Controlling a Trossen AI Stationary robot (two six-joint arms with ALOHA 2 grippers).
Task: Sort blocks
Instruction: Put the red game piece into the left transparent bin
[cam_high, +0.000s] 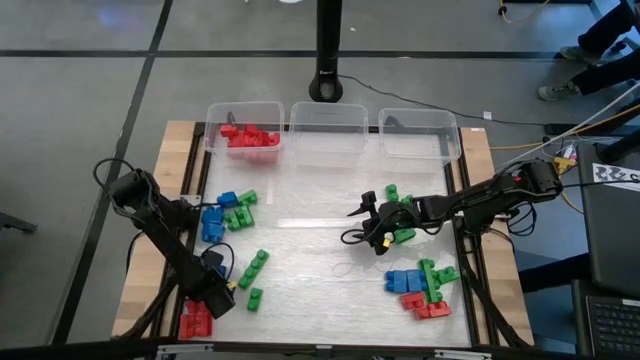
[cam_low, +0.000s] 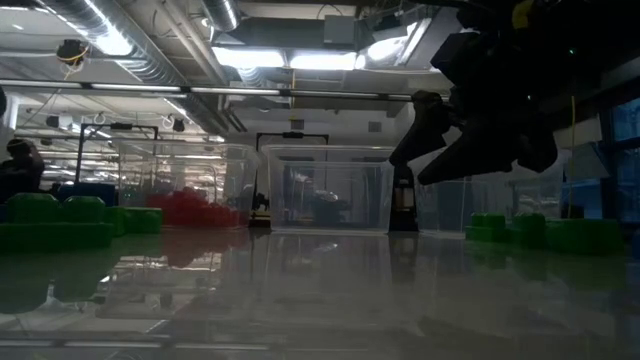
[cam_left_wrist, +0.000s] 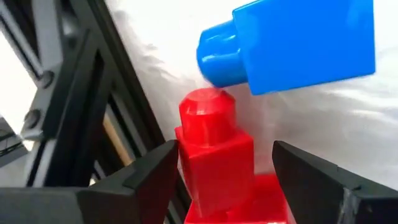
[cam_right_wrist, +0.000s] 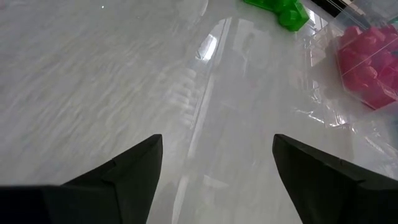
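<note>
Alignment decides it: left pincer (cam_left_wrist: 224, 180), jaws apart, straddles the upright red studded plastic brick (cam_left_wrist: 214, 155); right pincer (cam_high: 372, 226) hangs open.

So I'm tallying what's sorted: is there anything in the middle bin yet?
No, in the high view the middle bin shows nothing inside, while red blocks lie only in the bin beside it.

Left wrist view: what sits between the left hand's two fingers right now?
A red block stands upright between the open fingers of the left hand, stud up, with a blue block just beyond it. The left wrist view shows this.
</note>
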